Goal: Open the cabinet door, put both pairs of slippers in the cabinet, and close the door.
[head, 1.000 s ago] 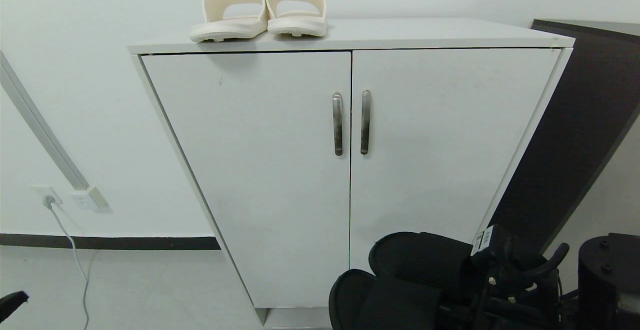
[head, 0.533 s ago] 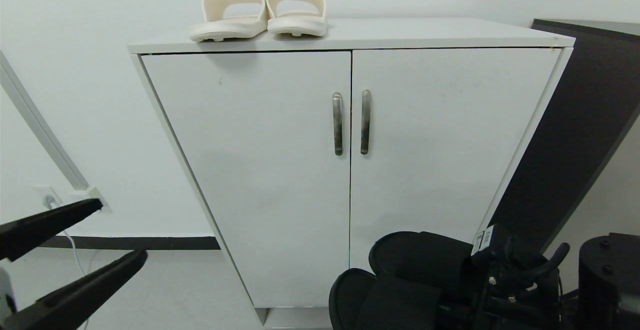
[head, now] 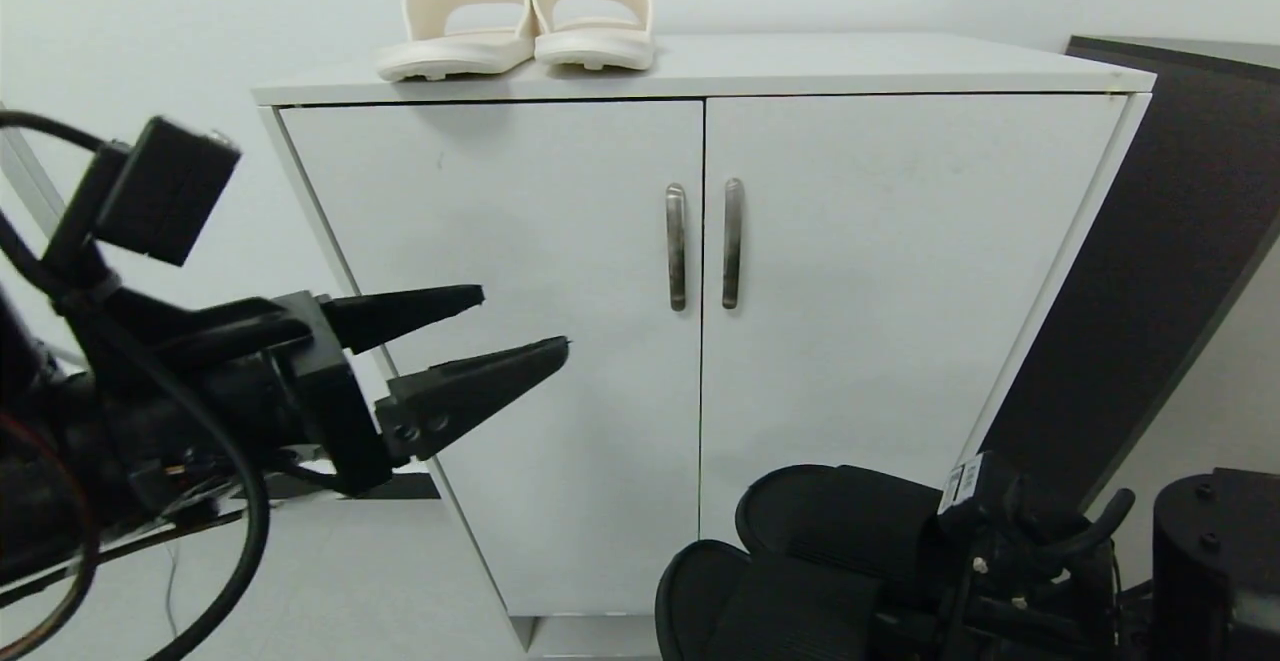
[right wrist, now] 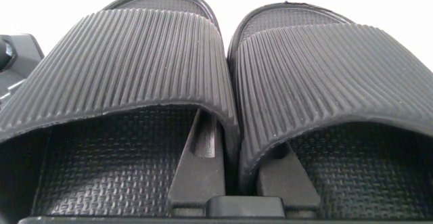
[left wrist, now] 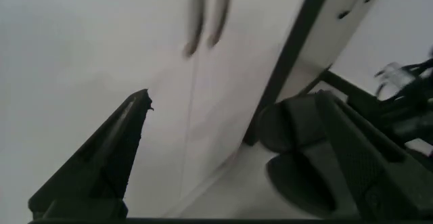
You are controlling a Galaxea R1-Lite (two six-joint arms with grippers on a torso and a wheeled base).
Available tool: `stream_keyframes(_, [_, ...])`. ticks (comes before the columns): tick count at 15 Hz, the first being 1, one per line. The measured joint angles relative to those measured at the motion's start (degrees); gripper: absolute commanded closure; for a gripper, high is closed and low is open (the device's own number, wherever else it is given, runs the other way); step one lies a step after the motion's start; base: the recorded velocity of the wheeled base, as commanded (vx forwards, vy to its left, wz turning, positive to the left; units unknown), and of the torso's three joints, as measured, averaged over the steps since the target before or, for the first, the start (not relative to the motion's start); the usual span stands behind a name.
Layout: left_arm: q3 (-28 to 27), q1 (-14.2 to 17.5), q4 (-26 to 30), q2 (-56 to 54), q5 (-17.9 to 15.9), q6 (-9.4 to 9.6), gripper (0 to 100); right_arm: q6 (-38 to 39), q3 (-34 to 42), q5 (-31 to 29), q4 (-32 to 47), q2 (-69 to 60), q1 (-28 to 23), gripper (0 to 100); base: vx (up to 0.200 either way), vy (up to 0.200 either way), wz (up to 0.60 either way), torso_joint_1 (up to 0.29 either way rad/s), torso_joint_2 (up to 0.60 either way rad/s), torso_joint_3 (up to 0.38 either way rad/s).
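Observation:
The white cabinet (head: 880, 271) stands with both doors shut, and its two metal handles (head: 704, 245) meet at the centre seam. A cream pair of slippers (head: 520, 26) rests on its top, left of centre. My left gripper (head: 522, 317) hovers open and holding nothing before the left door, left of the handles and slightly below them; both of its fingers (left wrist: 101, 170) show in the left wrist view. Low at the right, the black pair of slippers (head: 800, 541) is held side by side. My right gripper (right wrist: 240, 163) has one finger inside each slipper, pinching their inner walls (right wrist: 230, 82) together.
A dark panel (head: 1170, 241) stands against the cabinet's right side. Left of the cabinet are a white wall, a black baseboard and grey floor (head: 350, 581), with a thin cable (head: 170, 561) hanging near the left edge.
My left arm has risen from the lower left edge to in front of the left door, fingers open. The right arm and black slippers have kept still.

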Motion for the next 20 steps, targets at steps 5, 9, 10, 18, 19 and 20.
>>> stream_keyframes(5, [-12.0,-9.1,-0.9,10.0,-0.1,-5.69,0,-0.8,0.1,0.1,0.2,0.1,0.2,100,0.0,0.0,0.0,0.0,0.0,0.0])
stream_keyframes(9, [-17.7,-13.2,-0.6,15.7,-3.3,-7.58,0,-0.9,0.5,0.2,0.2,0.3,0.5,100,0.0,0.0,0.0,0.0,0.0,0.0])
stream_keyframes(10, [-18.8,-13.4,-0.6,16.9,-4.6,-8.09,0,-0.9,0.7,0.2,0.2,0.4,0.7,100,0.0,0.0,0.0,0.0,0.0,0.0])
stream_keyframes(18, [-22.3,-12.0,-1.2,21.7,-7.4,-11.87,0,-1.0,0.9,0.3,0.3,0.8,1.0,100,0.0,0.0,0.0,0.0,0.0,0.0])
stream_keyframes(19, [-22.4,-11.2,-1.2,21.9,-7.3,-11.87,0,-1.0,0.9,0.3,0.3,0.8,1.0,100,0.0,0.0,0.0,0.0,0.0,0.0])
stream_keyframes(20, [-22.5,-10.5,-1.2,22.0,-7.1,-11.91,0,-1.0,0.9,0.3,0.3,0.9,1.0,100,0.0,0.0,0.0,0.0,0.0,0.0])
